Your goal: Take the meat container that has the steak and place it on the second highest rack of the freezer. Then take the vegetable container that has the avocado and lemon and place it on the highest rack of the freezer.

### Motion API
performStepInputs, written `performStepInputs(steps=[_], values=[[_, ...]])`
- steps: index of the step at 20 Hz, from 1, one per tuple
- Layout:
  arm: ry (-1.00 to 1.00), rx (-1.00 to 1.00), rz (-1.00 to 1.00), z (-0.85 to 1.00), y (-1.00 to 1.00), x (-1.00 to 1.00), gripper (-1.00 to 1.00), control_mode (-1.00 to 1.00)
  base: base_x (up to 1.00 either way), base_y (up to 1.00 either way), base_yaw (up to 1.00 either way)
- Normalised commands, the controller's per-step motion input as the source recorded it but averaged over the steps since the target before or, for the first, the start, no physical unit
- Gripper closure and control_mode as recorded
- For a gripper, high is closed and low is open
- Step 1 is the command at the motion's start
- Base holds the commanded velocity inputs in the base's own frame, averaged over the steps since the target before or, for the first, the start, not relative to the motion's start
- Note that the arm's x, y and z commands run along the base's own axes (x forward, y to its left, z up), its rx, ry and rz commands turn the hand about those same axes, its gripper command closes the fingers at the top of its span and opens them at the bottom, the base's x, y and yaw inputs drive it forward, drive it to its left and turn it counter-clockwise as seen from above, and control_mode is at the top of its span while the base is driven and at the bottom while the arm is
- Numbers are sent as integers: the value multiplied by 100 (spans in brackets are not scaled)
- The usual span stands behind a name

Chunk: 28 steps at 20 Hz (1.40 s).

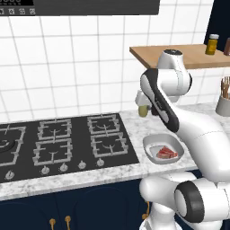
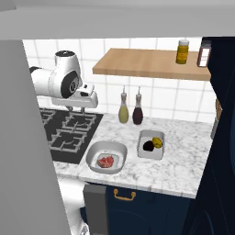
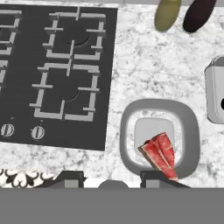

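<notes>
The meat container (image 2: 106, 157) is a rounded grey dish on the marble counter, just right of the stove. The red steak (image 2: 106, 161) lies in it, and the same steak (image 3: 159, 153) and dish (image 3: 159, 131) show low in the hand view and at the steak (image 1: 167, 152) in the left base view. The vegetable container (image 2: 151, 144), a squarer grey dish to its right, holds the dark avocado (image 2: 148, 146) and the yellow lemon (image 2: 157, 142). My gripper (image 2: 78, 110) hangs high over the stove's right burners, pointing down, open and empty. The freezer and its racks are out of view.
A black gas stove (image 1: 58, 141) takes up the counter's left part. An olive bottle (image 2: 124, 110) and a dark bottle (image 2: 137, 110) stand at the tiled wall. A wooden shelf (image 2: 147, 64) with jars hangs above them. A utensil holder (image 1: 223, 105) stands far right.
</notes>
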Motion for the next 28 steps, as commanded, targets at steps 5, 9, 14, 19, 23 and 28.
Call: performStepInputs(steps=[5, 9, 14, 19, 23, 28], values=[[0, 0, -5, 0, -22, -2, -100, -100, 0, 0, 0], [6, 0, -18, -14, -66, 0, -100, -100, 0, 0, 0], [15, 0, -25, -37, -76, 0, -100, -100, 0, 0, 0], [7, 0, -29, -52, -72, -1, -100, -100, 0, 0, 0], [0, 0, -30, -50, -76, -3, -100, -100, 0, 0, 0], [0, 0, -28, -42, -72, 0, -100, -100, 0, 0, 0]])
